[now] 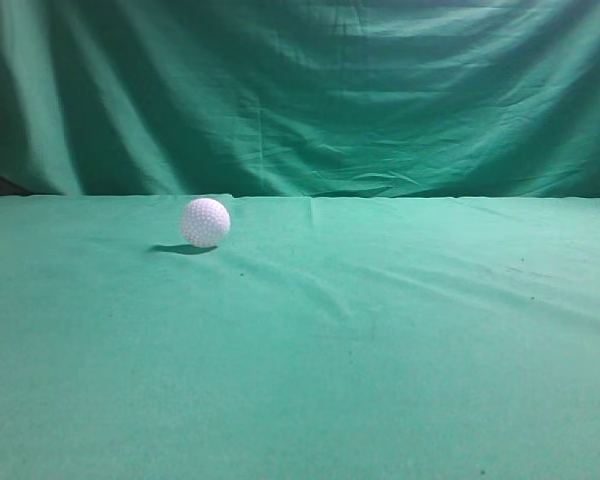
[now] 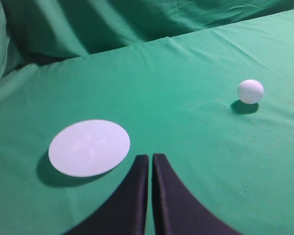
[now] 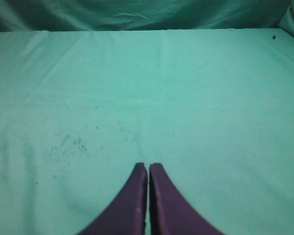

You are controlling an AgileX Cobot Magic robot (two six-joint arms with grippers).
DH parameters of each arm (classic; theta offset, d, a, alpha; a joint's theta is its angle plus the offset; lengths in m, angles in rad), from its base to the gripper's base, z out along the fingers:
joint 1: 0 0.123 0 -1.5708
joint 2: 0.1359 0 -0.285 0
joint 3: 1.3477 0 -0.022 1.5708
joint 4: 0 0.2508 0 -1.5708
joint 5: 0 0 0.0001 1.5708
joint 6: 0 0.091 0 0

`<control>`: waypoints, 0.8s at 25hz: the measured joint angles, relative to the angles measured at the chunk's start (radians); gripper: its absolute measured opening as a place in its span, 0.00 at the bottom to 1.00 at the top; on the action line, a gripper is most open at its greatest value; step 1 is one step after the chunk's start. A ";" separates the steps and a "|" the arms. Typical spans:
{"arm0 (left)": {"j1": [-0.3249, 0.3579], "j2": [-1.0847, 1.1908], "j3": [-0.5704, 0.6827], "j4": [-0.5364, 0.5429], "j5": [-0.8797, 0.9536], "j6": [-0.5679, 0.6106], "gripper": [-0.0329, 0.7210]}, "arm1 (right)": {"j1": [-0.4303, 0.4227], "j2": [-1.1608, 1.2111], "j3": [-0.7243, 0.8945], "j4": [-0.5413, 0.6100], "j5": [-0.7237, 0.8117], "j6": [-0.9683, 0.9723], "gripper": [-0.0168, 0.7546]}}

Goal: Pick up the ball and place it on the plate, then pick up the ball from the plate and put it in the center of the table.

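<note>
Green tabletop (image 1: 380, 350) is carrying the ball (image 1: 205, 222) near its far edge, unpicked, plate (image 2: 89, 147) empty, both grippers' jaws pressed together, holding nothing.

The left gripper (image 2: 150, 157) shows in its wrist view as two dark fingers (image 2: 130, 196) rising from the bottom edge, curving inward until their tips almost meet, with only a thin slit between them. It holds nothing. The right gripper (image 3: 148, 166) looks the same in its own wrist view: two dark fingers (image 3: 169, 205) pressed nearly together, nothing between them. Neither arm appears in the exterior view.
</note>
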State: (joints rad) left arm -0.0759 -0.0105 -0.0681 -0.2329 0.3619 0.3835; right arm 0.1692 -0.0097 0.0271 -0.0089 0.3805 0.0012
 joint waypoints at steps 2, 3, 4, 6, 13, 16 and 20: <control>0.000 0.000 0.054 0.007 -0.057 -0.037 0.04 | 0.000 0.000 0.000 0.000 0.002 0.000 0.02; 0.000 0.000 0.078 0.007 -0.073 -0.065 0.04 | 0.000 0.000 0.002 0.000 0.002 0.000 0.02; 0.000 0.000 0.090 0.007 -0.078 -0.085 0.04 | 0.000 0.000 0.002 0.000 0.002 0.000 0.02; 0.000 0.000 0.090 0.018 -0.074 -0.112 0.04 | 0.000 0.000 0.002 0.000 0.002 0.000 0.02; 0.000 0.000 0.090 0.147 -0.020 -0.214 0.04 | 0.000 0.000 0.002 0.000 0.002 0.000 0.02; 0.000 0.000 0.090 0.192 -0.018 -0.263 0.04 | 0.000 0.000 0.002 0.000 0.002 0.000 0.02; 0.000 0.000 0.090 0.197 -0.018 -0.276 0.04 | 0.000 0.000 0.002 0.000 0.002 0.000 0.02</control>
State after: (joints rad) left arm -0.0759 -0.0105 0.0219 -0.0356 0.3444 0.1073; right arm 0.1692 -0.0097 0.0286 -0.0089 0.3824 0.0012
